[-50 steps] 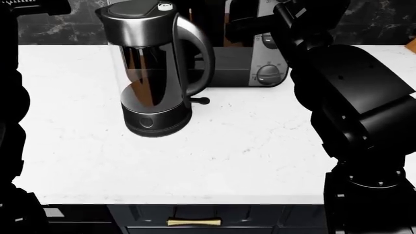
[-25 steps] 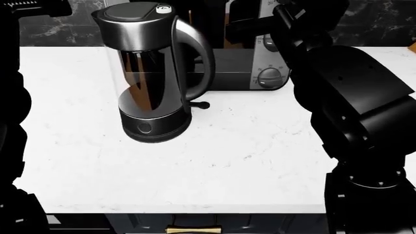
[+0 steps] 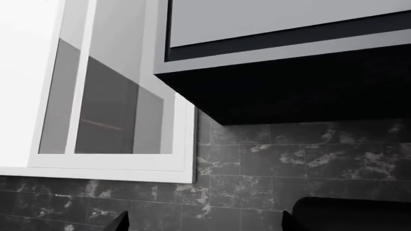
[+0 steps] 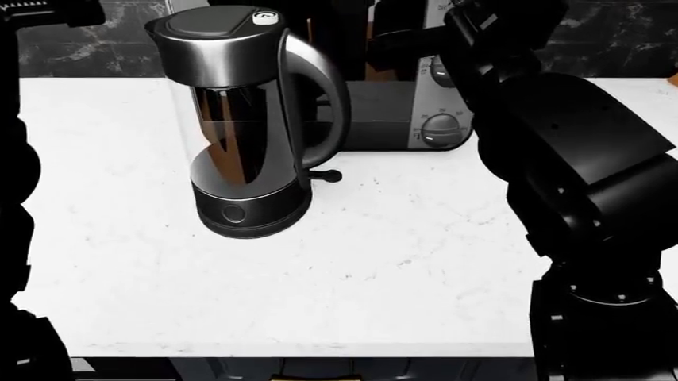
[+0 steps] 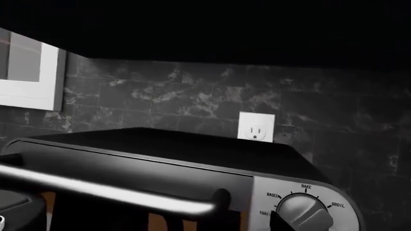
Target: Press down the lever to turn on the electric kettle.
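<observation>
White marble bench (image 4: 402, 270), dark tile backsplash (image 5: 192, 103) behind. Electric kettle (image 4: 249, 119) stands upright on left-center of the bench, long axis vertical, glass body, dark steel lid with small white button (image 4: 260, 20), spout toward the left, loop handle (image 4: 323, 87) toward the right. Lever (image 4: 325, 176) sticks out sideways to the right, low on the kettle just under the handle's foot, roughly level, knob tip free above the bench, nothing touching it.

Silver toaster oven (image 4: 408, 111) behind and right of the kettle, against the wall, its dial knob (image 4: 439, 129) near the right arm; handle and oven front close together, gap unclear. Right wrist view shows the oven's top, bar handle (image 5: 109, 192), a dial (image 5: 301, 214) and a wall outlet (image 5: 255, 127).

Right arm (image 4: 572, 159) bulks over the right of the bench, reaching up past the oven, well apart from the lever. Right claw not seen clearly; cannot tell opening. Left arm (image 4: 16, 182) along left edge. Left wrist view points at a window frame (image 3: 109, 159) and a cabinet underside (image 3: 289, 86); two dark finger tips (image 3: 119, 222) at the frame edge, spread apart, holding nothing.
</observation>
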